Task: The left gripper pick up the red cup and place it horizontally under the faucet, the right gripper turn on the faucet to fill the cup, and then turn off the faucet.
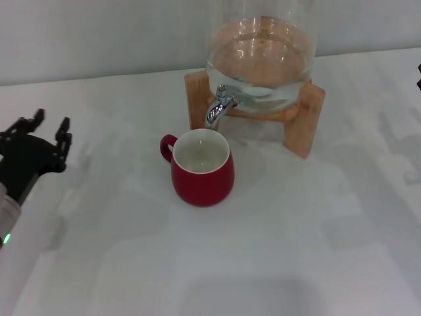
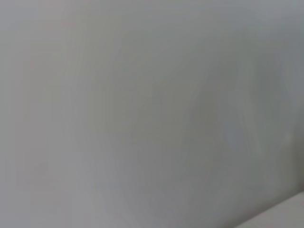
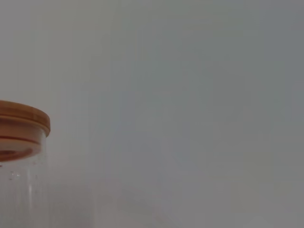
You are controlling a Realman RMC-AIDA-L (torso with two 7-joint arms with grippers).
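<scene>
The red cup (image 1: 202, 168) stands upright on the white table, its handle pointing toward my left arm and its white inside facing up. The faucet (image 1: 219, 105) juts from the glass dispenser (image 1: 261, 59), and its spout ends just above the cup's far rim. My left gripper (image 1: 47, 130) hovers at the far left of the head view, well away from the cup, open with nothing between its fingers. Only a black sliver of my right gripper (image 1: 419, 76) shows at the right edge. The left wrist view shows just a plain grey surface.
The dispenser rests on a wooden stand (image 1: 304, 112) behind the cup and holds water. Its wooden lid (image 3: 21, 124) appears in the right wrist view. The white table (image 1: 263, 250) stretches bare toward the front.
</scene>
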